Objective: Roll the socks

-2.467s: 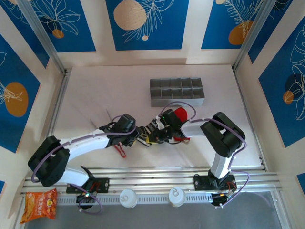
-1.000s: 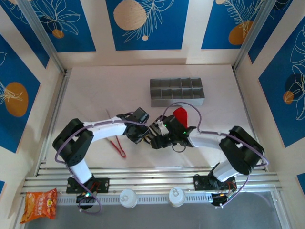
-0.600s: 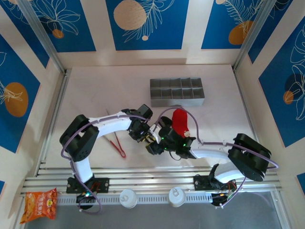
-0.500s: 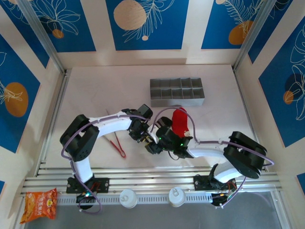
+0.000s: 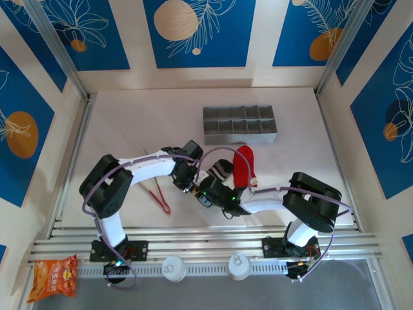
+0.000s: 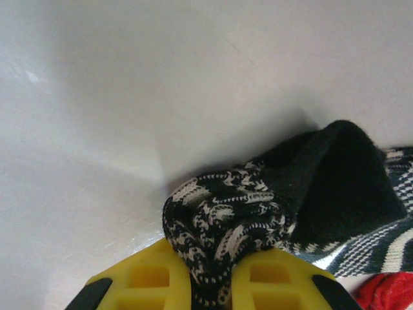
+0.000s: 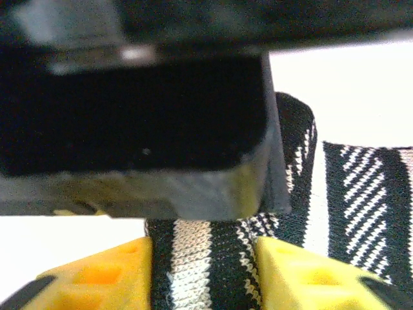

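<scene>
Black sock (image 5: 220, 170) lies bunched mid-table, just beside red sock (image 5: 242, 165). Left gripper (image 6: 210, 284) pinches its patterned end. Right gripper (image 7: 203, 274) is closing on striped band, fabric filling gap between pads.

Your risks:
- grips sit very close, so you pull against each other and bundle opens
- red sock drags along
- grippers collide

Grey divided tray (image 5: 240, 137) at far centre of the white surface (image 5: 129, 123). Red-handled tongs (image 5: 159, 197) lie flat, near left. Orange snack bag (image 5: 55, 274) in near-left corner, beyond the rail. Left white cap (image 5: 173, 267) and right white cap (image 5: 239, 266) on near rail. Blue leaf-print wall panels (image 5: 197, 32).
</scene>
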Robot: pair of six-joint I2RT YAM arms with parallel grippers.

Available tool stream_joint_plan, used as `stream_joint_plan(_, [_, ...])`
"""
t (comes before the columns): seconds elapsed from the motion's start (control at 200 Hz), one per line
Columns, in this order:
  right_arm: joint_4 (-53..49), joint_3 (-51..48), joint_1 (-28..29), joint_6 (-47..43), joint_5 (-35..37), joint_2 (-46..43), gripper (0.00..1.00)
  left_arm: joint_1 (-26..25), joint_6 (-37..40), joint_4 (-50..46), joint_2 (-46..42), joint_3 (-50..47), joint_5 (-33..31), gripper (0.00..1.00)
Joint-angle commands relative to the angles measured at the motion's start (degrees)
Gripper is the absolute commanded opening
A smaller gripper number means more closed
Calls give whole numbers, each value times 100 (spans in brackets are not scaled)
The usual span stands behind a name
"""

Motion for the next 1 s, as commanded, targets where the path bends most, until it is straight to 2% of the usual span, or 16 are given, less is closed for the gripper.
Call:
stream_joint_plan(0.0, [-646, 206, 40, -71, 104, 539, 29, -175, -283, -912, 345, -523, 240, 0])
stream_joint_plan(0.09, [-851, 271, 40, 47, 126, 620, 11, -139, -378, -912, 142, -565, 184, 0])
stream_joint_plan(0.16, [-989, 219, 36, 278, -11, 577, 0, -104, -440, -846, -75, -604, 116, 9])
stream_joint_plan(0.285, [-1204, 45, 8, 870, -377, 462, 0, -57, -478, -740, -408, -608, 11, 28])
stream_joint_plan(0.44, [-924, -386, -92, 1463, -975, 395, 0, -3, -571, -532, -721, -654, -97, 53])
stream_joint_plan(0.635, [-783, -609, -240, 1747, -1378, 407, 0, 131, -547, -138, -1067, -762, -369, 75])
stream_joint_plan(0.835, [-757, -753, -498, 2055, -1810, 404, 0, 239, -165, 526, -1519, -812, -920, 82])
stream_joint_plan(0.91, [-645, -887, -672, 2257, -2037, 379, 0, 275, 36, 713, -1620, -844, -977, 81])
stream_joint_plan(0.995, [-447, -1058, -886, 2431, -2346, 345, 0, 289, 260, 716, -1680, -876, -931, 76])
